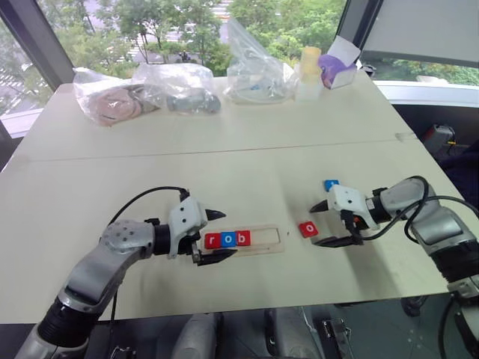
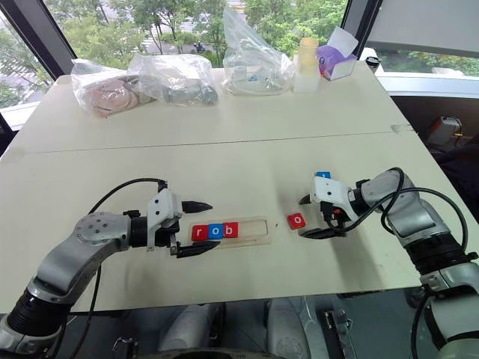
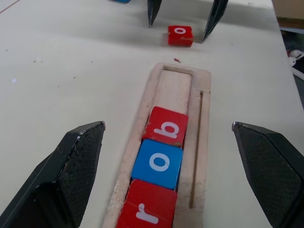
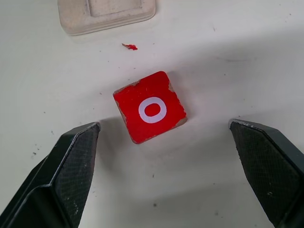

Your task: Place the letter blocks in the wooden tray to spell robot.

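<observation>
Left gripper (image 1: 215, 236) is sitting closest to the camera, fingers spread wide and straddling the near-left end of the wooden tray (image 1: 271, 240), gripping nothing. Tray is lying flat on the white table (image 1: 224, 164), holding three letter blocks in its slot: red r block (image 1: 212, 241), blue o block (image 1: 227, 239), red b block (image 1: 242, 238), touching each other in a row and filling the left part. Right part of the slot is showing bare wood.

Right gripper (image 1: 331, 223) is hovering just right of the tray, pointing down and toward the robot's left, fingers spread apart and holding nothing. Red o block (image 4: 149, 107) is lying flat on the table just beyond the tray's right end, between the two open fingertips (image 4: 71, 156) but apart from both, turned slightly askew. Tiny red chip (image 4: 129, 46) is resting on the table between this block and the tray end.

Blue block (image 1: 331, 184) is lying behind the right gripper, partly hidden; letter can't be read.

Clear plastic bags (image 1: 179, 86), a pale bottle (image 1: 310, 67) and a purple tissue box (image 1: 338, 69) are sitting along the table's far edge.
</observation>
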Controlling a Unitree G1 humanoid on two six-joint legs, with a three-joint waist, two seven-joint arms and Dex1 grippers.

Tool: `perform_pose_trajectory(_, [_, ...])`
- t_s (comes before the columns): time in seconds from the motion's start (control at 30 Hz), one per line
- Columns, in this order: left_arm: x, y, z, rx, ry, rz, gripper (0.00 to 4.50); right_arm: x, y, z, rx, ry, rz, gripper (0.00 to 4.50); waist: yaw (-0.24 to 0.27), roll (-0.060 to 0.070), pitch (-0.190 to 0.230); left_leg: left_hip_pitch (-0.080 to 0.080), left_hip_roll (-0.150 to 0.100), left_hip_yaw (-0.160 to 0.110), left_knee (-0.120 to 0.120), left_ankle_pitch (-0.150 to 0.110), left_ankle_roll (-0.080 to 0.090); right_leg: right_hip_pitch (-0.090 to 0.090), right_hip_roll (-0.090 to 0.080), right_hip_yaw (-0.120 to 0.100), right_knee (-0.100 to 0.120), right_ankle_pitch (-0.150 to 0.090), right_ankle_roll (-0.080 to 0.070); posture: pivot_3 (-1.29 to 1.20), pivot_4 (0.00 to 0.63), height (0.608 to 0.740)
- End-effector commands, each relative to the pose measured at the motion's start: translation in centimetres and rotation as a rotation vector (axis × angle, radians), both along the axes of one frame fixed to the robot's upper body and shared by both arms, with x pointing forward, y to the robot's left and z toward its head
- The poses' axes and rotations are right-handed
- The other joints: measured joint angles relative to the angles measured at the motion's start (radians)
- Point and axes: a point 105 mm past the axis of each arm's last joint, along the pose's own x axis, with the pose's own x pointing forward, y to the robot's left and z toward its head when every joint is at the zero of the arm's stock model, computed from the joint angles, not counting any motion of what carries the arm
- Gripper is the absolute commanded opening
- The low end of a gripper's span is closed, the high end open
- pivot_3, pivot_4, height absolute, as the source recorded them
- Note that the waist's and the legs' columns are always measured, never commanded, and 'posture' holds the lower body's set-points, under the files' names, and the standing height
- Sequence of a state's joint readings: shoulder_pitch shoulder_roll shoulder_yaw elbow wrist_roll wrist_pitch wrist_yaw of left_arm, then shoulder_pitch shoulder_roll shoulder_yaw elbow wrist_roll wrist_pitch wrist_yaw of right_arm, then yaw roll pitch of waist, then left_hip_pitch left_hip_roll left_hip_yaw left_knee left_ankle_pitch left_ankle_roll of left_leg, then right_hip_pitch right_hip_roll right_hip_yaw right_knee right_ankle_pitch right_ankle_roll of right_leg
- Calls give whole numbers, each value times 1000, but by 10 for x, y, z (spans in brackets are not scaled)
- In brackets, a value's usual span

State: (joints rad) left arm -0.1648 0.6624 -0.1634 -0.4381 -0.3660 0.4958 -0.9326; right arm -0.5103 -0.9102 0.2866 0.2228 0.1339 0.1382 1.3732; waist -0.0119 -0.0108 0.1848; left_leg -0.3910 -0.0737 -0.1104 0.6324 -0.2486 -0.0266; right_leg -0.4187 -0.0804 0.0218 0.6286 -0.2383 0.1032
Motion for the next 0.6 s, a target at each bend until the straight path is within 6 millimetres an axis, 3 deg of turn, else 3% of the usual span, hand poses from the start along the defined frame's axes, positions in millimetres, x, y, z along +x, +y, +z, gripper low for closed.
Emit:
perform_pose_trajectory(0.03, [-2, 0, 10, -11, -34, -7, 4500, -1, 5, -3, 14, 1, 22, 4485, -2, 0, 0, 0, 0, 0, 0, 0, 0, 0, 0, 0, 0, 0, 0, 0, 150, 740])
perform_pose_trajectory(0.1, [-2, -1, 10, -13, -34, -7, 4500, -2, 10, -3, 32, -15, 38, 4485, -3, 0, 0, 0, 0, 0, 0, 0, 0, 0, 0, 0, 0, 0, 0, 0, 150, 740])
perform_pose_trajectory(0.17, [-2, -1, 11, -14, -35, -8, 4500, -3, 14, -4, 36, -24, 51, 3955, -2, 0, 0, 0, 0, 0, 0, 0, 0, 0, 0, 0, 0, 0, 0, 0, 150, 740])
perform_pose_trajectory(0.27, [-1, -2, 12, -17, -35, -7, 4500, -5, 19, -5, 42, -36, 67, 2706, 0, 0, 0, 0, 0, 0, 0, 0, 0, 0, 0, 0, 0, 0, 0, 0, 150, 740])
perform_pose_trajectory(0.37, [-1, -2, 13, -17, -35, -6, 4500, -7, 21, -7, 28, -51, 79, 1133, -1, 0, 0, 0, 0, 0, 0, 0, 0, 0, 0, 0, 0, 0, 0, 0, 150, 740])
perform_pose_trajectory(0.47, [-1, -2, 13, -18, -36, -3, 4500, -7, 23, -5, 26, -81, 85, 1145, -1, 0, 0, 0, 0, 0, 0, 0, 0, 0, 0, 0, 0, 0, 0, 0, 150, 740])
perform_pose_trajectory(0.6, [-1, -1, 12, -17, -34, 0, 4500, -8, 40, 14, 90, -95, 58, 1145, -2, 0, 0, 0, 0, 0, 0, 0, 0, 0, 0, 1, 1, 0, 0, 0, 150, 740])
